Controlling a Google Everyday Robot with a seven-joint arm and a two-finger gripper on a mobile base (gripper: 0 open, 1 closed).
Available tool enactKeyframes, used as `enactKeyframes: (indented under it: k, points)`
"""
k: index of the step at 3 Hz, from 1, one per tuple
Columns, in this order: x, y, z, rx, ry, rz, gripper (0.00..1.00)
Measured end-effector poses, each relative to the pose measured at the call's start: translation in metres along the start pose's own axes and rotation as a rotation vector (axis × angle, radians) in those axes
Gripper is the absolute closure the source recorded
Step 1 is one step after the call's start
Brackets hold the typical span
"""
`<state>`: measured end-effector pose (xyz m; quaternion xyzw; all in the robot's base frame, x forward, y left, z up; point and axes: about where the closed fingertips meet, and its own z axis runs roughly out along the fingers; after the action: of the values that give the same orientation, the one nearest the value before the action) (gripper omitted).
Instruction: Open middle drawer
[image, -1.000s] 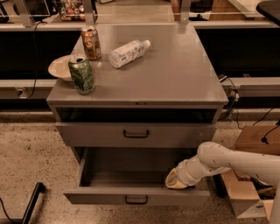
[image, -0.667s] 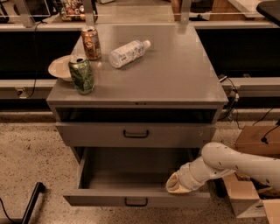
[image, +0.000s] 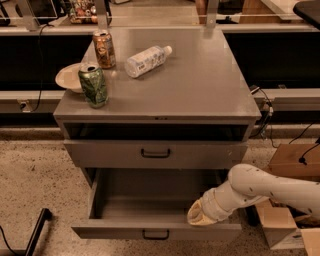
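The grey cabinet (image: 200, 95) has its top drawer (image: 110, 154) closed, with a dark bar handle. Below it the middle drawer (image: 115, 231) stands pulled out toward me, its low wide front carrying a small dark handle (image: 155, 234). Its inside looks empty. My white arm (image: 265, 187) reaches in from the right. My gripper (image: 199, 218) sits at the drawer's front right corner, just behind the front panel, with its cream tip in view. The lowest drawer is hidden under the open one.
On the cabinet top stand a green can (image: 93, 86) and a brown can (image: 104, 49), with a plastic bottle (image: 146, 61) lying on its side and a beige bowl (image: 69, 77) at the left edge. Cardboard boxes (image: 292, 162) sit on the floor to the right. A black bar (image: 37, 231) lies at bottom left.
The middle drawer has slid a little further out toward me. My gripper has moved the same way with it, staying at the front right corner.
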<state>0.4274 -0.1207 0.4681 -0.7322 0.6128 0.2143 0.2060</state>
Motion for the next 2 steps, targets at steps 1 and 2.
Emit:
enactKeyframes:
  k: [1, 2]
  points:
    - [-0.003, -0.035, -0.001, 0.079, 0.033, 0.04, 1.0]
    - [0.004, -0.07, 0.01, 0.138, 0.061, 0.083, 1.0]
